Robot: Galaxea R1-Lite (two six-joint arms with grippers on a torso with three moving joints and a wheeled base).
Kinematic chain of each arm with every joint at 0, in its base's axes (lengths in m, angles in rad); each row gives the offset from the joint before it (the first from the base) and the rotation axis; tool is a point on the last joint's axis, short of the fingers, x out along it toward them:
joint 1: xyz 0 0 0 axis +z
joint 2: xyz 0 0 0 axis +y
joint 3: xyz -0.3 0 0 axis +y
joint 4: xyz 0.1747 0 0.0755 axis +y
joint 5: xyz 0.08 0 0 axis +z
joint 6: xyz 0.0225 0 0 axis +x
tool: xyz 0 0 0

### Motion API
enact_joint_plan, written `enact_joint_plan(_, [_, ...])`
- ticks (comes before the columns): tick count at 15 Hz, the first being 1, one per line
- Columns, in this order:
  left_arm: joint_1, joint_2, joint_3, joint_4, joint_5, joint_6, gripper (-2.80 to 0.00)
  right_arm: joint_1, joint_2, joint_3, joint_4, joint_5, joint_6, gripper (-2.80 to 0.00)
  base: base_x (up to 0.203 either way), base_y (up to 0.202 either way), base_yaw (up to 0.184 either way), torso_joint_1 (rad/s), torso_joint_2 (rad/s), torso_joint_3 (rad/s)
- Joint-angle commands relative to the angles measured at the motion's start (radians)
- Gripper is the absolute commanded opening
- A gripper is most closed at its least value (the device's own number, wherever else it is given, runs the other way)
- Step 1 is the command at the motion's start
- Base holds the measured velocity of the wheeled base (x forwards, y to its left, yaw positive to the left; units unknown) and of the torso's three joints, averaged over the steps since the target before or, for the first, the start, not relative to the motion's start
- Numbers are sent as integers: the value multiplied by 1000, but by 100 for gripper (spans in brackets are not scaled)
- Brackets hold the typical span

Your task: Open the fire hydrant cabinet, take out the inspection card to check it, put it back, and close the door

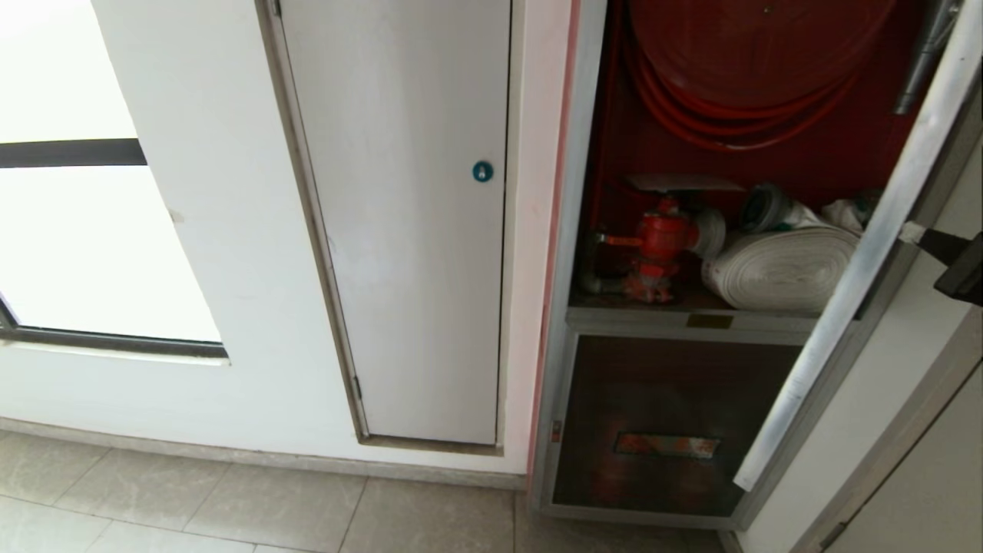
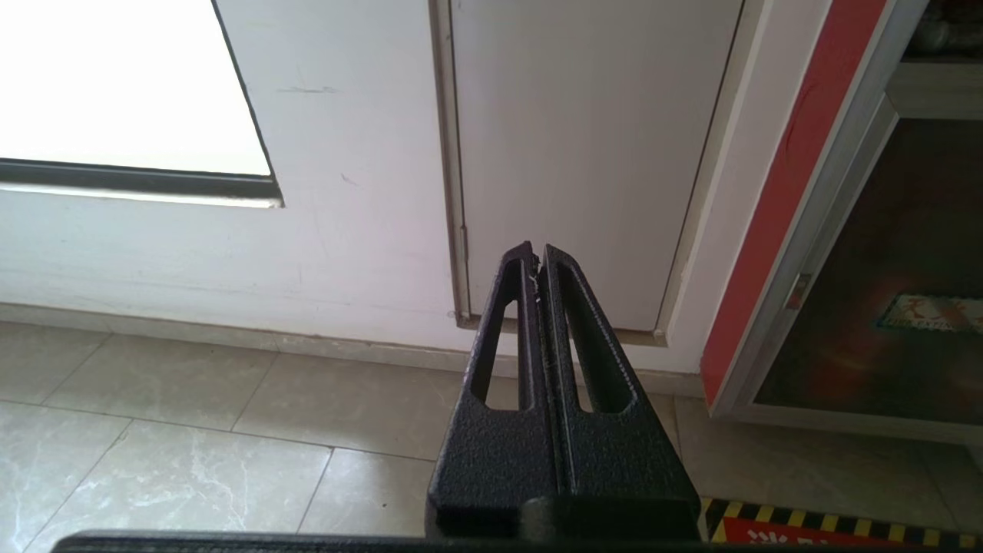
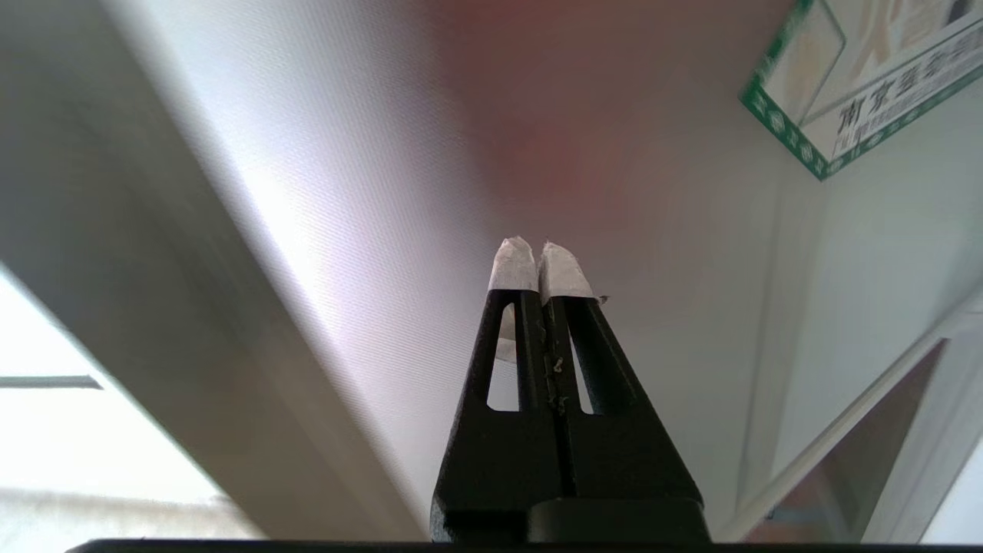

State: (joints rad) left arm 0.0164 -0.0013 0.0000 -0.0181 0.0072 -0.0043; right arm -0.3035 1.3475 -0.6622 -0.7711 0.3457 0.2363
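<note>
Standing ajar, the aluminium-framed tinted glass door [image 1: 852, 292] is met at its edge by the right gripper [image 3: 540, 265], jaws closed and empty; the left gripper [image 2: 536, 257] is likewise closed.

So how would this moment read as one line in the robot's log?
door: partly open | right gripper: fingers shut, empty, against door | left gripper: shut, idle | inspection card: lying above red valve
</note>
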Motion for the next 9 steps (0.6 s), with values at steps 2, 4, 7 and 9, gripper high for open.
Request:
enact_joint_plan(2, [0,1,6,0,0,0,-280,47,161,-85,-7,2,-14,-280,0,0,0,0,0,0])
enact_joint_plan(4, [0,1,6,0,0,0,-280,68,228,-141,-6,2,-17,-280,0,0,0,0,0,0])
enact_joint_plan(7, [0,1,6,0,0,0,-280,124,312,-219,-5,-8,-15,-280,0,0,0,0,0,0])
enact_joint_plan(9, [0,1,6,0,0,0,-280,155,345,-256,-4,-25,-15,-280,0,0,0,0,0,0])
